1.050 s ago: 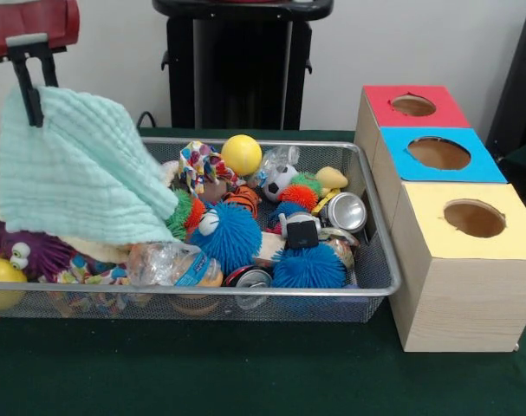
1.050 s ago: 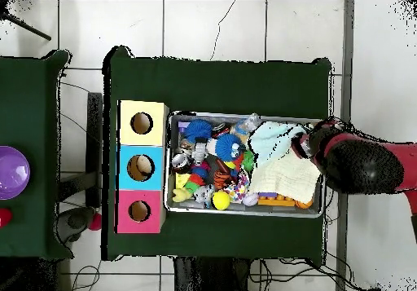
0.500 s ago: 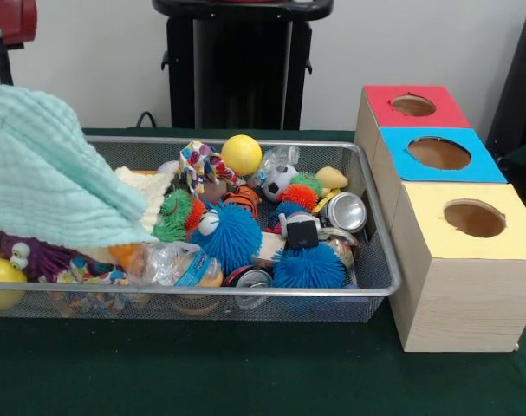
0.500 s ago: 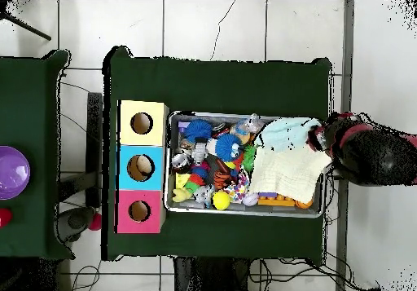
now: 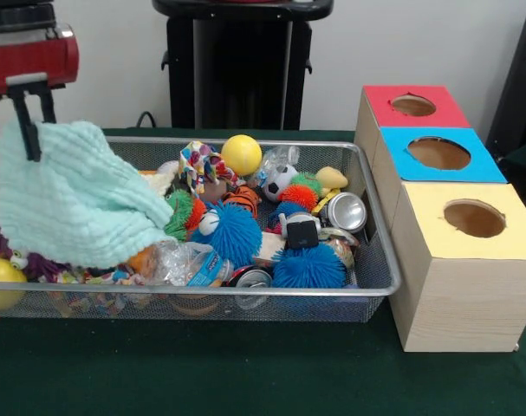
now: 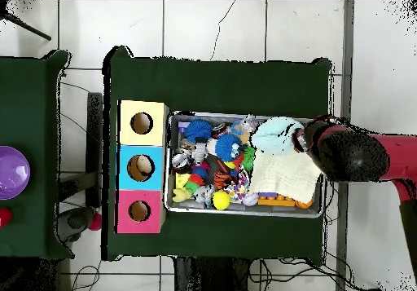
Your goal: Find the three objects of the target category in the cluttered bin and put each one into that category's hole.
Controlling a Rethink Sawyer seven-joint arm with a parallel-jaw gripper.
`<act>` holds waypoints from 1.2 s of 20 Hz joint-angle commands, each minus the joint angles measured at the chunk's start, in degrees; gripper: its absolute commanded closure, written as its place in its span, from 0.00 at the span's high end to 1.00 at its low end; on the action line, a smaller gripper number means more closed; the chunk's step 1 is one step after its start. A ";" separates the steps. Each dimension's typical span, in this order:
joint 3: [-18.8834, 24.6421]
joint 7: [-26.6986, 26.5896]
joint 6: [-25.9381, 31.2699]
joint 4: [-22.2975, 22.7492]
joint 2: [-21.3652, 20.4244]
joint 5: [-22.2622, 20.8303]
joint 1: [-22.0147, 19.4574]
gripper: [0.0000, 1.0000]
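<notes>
**Mint cloth lifted at the bin's left end, toys beneath partly bared**

At the left of the front view, the gripper [image 5: 33, 121] was seen clamped on the mint cloth [image 5: 76, 204], which hung from it in a bunched fold over the left end of the wire bin [image 5: 379, 251]. Half a second earlier the cloth had been drawn further out past the left edge; it was now brought back inward and hung lower, so that the purple toy [image 5: 37, 264] beneath was partly covered. The search was judged unfinished, with no target yet singled out. Further right, the blue spiky ball [image 5: 232, 234], the yellow ball [image 5: 242, 154] and a crushed can [image 5: 345, 211] lay exposed. At the far right the red [image 5: 414, 106], blue [image 5: 438, 153] and yellow [image 5: 475, 217] holes stood empty.
</notes>
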 commanded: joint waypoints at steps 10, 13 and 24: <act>-12.34 18.44 -10.08 10.87 5.44 14.22 4.66 0.00; -13.90 17.21 -10.75 10.62 5.62 15.60 5.63 0.00; -13.75 9.77 -12.73 9.71 5.21 16.09 5.74 0.00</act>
